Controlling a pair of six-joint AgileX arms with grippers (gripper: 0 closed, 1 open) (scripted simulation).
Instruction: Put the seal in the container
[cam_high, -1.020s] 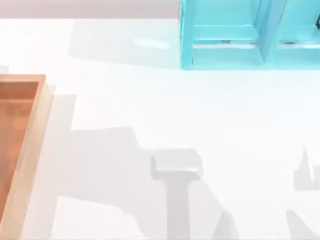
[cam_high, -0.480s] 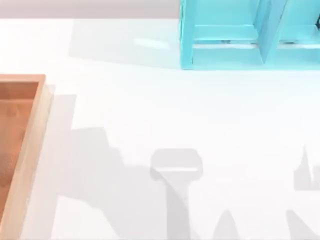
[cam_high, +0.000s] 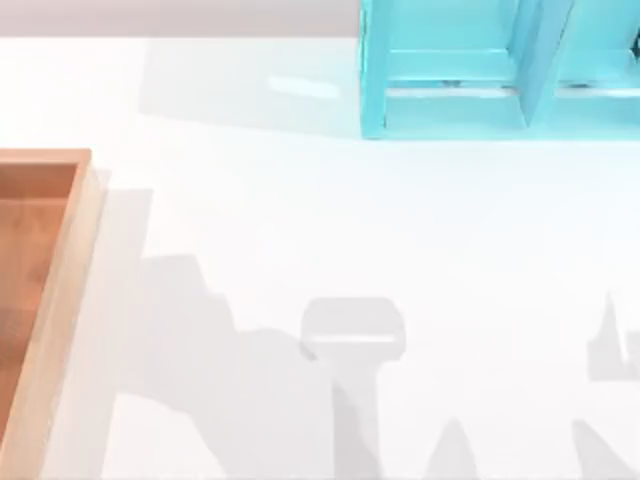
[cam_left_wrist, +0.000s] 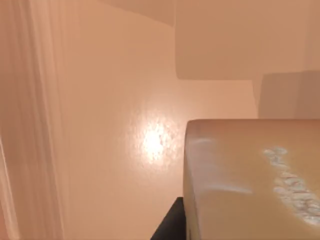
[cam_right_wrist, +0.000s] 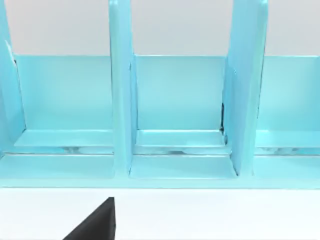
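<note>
White table (cam_high: 300, 220) carries container (cam_high: 60, 290), cyan shelf (cam_high: 450, 110).

The container (cam_high: 60, 290) is seen as orange-brown wood with a paler rim, and in the left wrist view its floor (cam_left_wrist: 125, 125) is given a smooth, glossy look by a bright highlight. The seal (cam_left_wrist: 250, 180) is shown as a smooth tan block with a soft sheen, roughened only where whitish marks are carved. The shelf frame (cam_right_wrist: 175, 100) looks like glossy cyan painted wood, and the table (cam_high: 400, 230) is seen as smooth white.
</note>
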